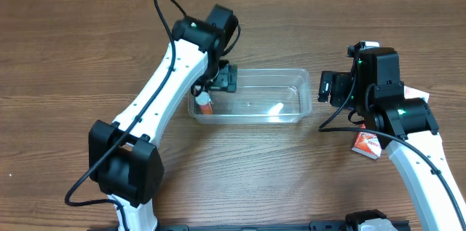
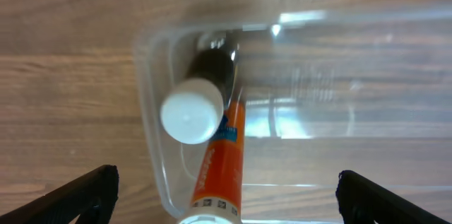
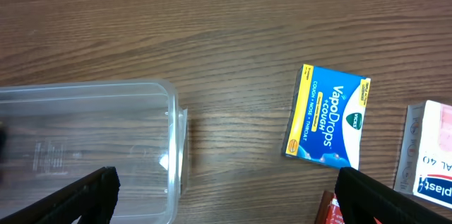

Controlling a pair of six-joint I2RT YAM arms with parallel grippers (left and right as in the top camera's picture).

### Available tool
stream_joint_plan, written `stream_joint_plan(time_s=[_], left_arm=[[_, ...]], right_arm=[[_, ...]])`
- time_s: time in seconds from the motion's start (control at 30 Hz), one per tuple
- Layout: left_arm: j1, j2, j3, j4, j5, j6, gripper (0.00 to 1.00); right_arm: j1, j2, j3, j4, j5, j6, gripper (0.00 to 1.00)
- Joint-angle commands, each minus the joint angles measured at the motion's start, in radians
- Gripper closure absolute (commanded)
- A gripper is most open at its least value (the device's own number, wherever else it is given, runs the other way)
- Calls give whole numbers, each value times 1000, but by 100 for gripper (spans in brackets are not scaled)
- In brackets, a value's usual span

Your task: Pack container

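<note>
The clear plastic container (image 1: 277,85) sits mid-table; it also shows in the left wrist view (image 2: 152,132) and the right wrist view (image 3: 173,132). An orange tube with a white cap (image 2: 222,164) and a dark bottle with a white cap (image 2: 192,114) lie inside its left end; the tube shows from overhead (image 1: 204,103). My left gripper (image 2: 226,196) is open above that end, holding nothing. My right gripper (image 3: 226,196) is open and empty, just right of the container's right end.
A blue and yellow VapoDrops box (image 3: 327,116) lies on the table right of the container. A white box (image 3: 427,157) and a red and white box (image 1: 367,143) lie beside the right arm. The table is brown wood.
</note>
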Motion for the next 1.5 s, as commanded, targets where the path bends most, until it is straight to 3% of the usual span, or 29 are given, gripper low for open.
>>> stream_joint_plan(time_s=[0.0,0.23,0.33,0.43,0.53,0.7,0.9,1.33,1.47], left_arm=[[15,-98,87,-1,-50,15,0],[224,-336,92,2,-5,18,0],[384,-422,92,5,94,61,0],[522,-459,92,4,164,76,0],[589,-457,90,3,190,76,0],[597,-440,84,4,187,76,0],[597,-429,83,4,187,76,0],[597,-429,83,3,187,76,0],[597,-429,83,3,187,76,0]], right_arm=[[-3,-6,32,-13,-1,-6,0],[-42,-6,120,-55,93,114,0],[-154,40,212,-80,75,102,0],[-298,158,276,-111,-78,43,0],[-369,289,283,-119,-129,19,0],[-375,543,283,-129,-126,-31,0],[-365,717,283,-99,-126,-53,0],[-360,823,283,-80,-133,-69,0],[-360,822,284,-79,-129,-68,16]])
